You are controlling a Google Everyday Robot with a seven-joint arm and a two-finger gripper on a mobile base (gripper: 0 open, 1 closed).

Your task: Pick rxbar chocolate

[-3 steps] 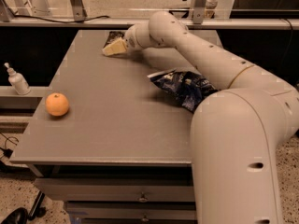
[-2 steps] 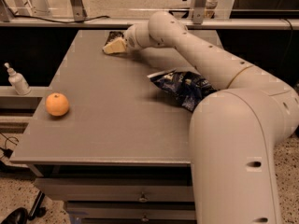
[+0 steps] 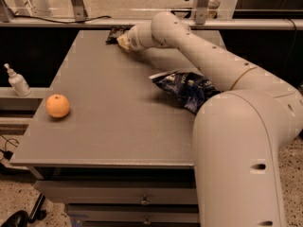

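Matt grey tabletop [image 3: 109, 131], crinkly glossy chip bag [image 3: 185, 86], smooth pale claw [image 3: 122, 41] at far edge

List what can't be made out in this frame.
Camera view, gripper at the far edge of the table: the wrist covers its contact with the rxbar chocolate, so a grasp cannot be confirmed.
Camera view, rxbar chocolate: its right end is hidden by the gripper, and the print is too small to read.
Camera view, chip bag: its right part is hidden behind the arm.
Camera view, table: its right side is hidden behind the arm.
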